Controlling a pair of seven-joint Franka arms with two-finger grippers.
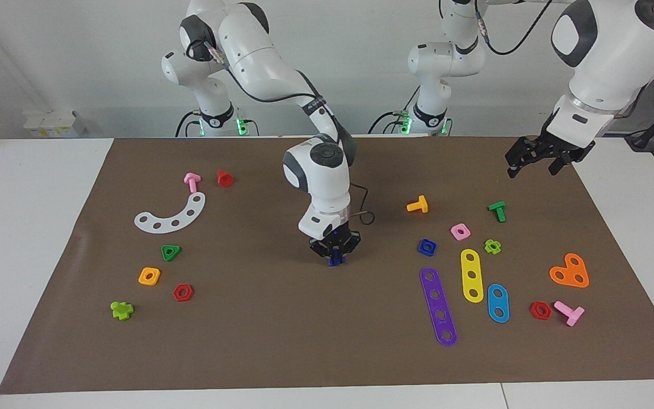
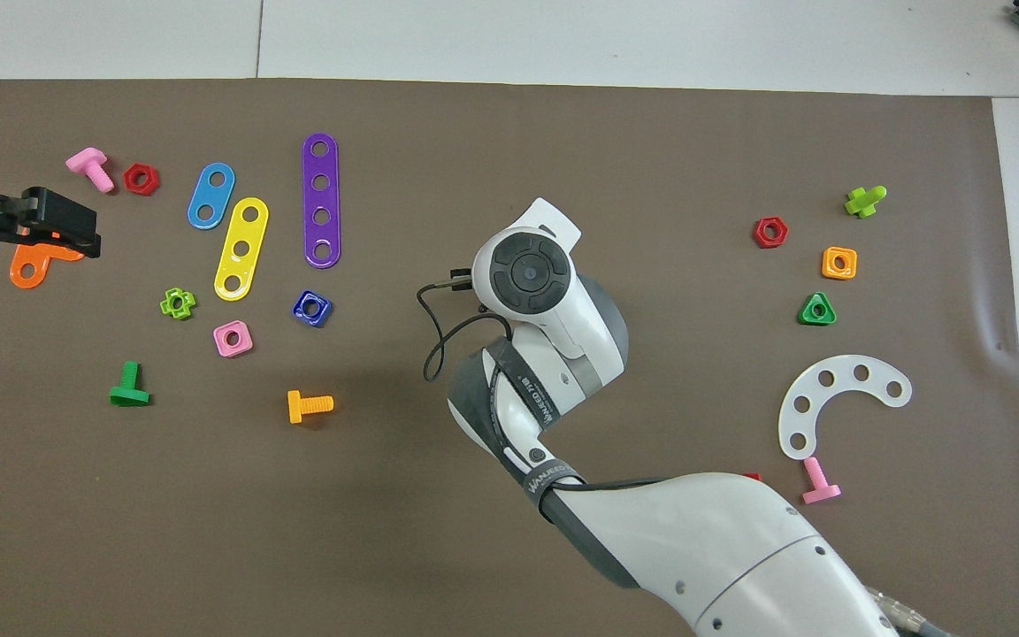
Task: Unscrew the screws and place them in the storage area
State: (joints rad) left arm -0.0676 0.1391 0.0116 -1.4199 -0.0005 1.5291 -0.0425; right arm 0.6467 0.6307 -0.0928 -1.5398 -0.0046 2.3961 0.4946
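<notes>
Right gripper (image 1: 335, 257) | frame centre, clamped on dark-blue bolt (image 1: 336, 261) at mat level, for carrying | blue square nut (image 1: 427, 247) lies separate, centre-right | left gripper (image 1: 537, 159) | upper right, jaws wide, waiting

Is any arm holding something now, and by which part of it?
The right gripper is shut on the dark-blue bolt, jaws on its upper part, mid-mat. The left gripper holds nothing.
</notes>
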